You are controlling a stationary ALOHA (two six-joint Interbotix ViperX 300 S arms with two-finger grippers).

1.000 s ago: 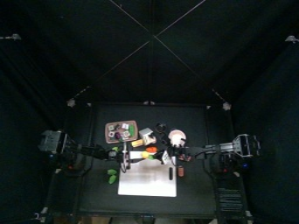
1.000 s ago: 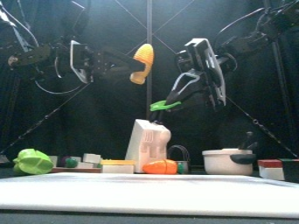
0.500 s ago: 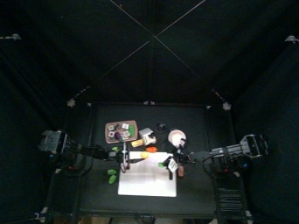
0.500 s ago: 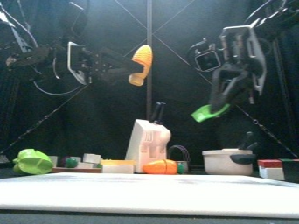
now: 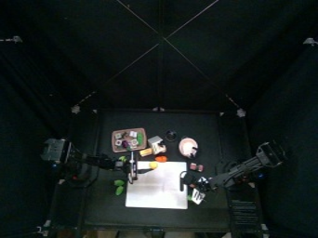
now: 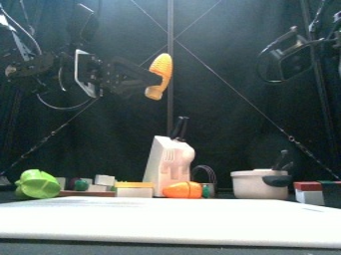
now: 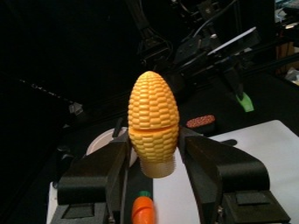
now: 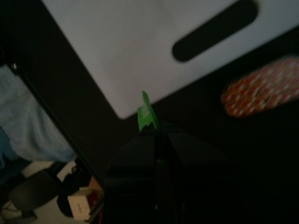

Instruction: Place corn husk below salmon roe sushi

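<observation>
My right gripper (image 8: pixel 149 131) is shut on a small green corn husk (image 8: pixel 146 116) and holds it over the black table just off the white cutting board (image 8: pixel 140 44), near its handle slot. The reddish salmon roe sushi (image 8: pixel 263 87) lies on the table beside that corner. In the top view the right gripper (image 5: pixel 195 189) is at the board's right edge. My left gripper (image 7: pixel 156 144) is shut on a yellow corn cob (image 7: pixel 153 114) and holds it high in the air (image 6: pixel 159 75). The left wrist view also shows the sushi (image 7: pixel 201 121) and the husk (image 7: pixel 246 102).
A white knife block, a carrot (image 6: pixel 182 189), a lidded pot (image 6: pixel 260 183), a green pepper (image 6: pixel 38 183) and a small red and white block (image 6: pixel 308 189) stand along the table behind the board. A tray (image 5: pixel 126 139) and a pink dish (image 5: pixel 189 145) sit at the back.
My right arm has swung right and toward the table's front with the husk, leaving the middle of the front view. The left gripper and the corn cob have stayed put.
</observation>
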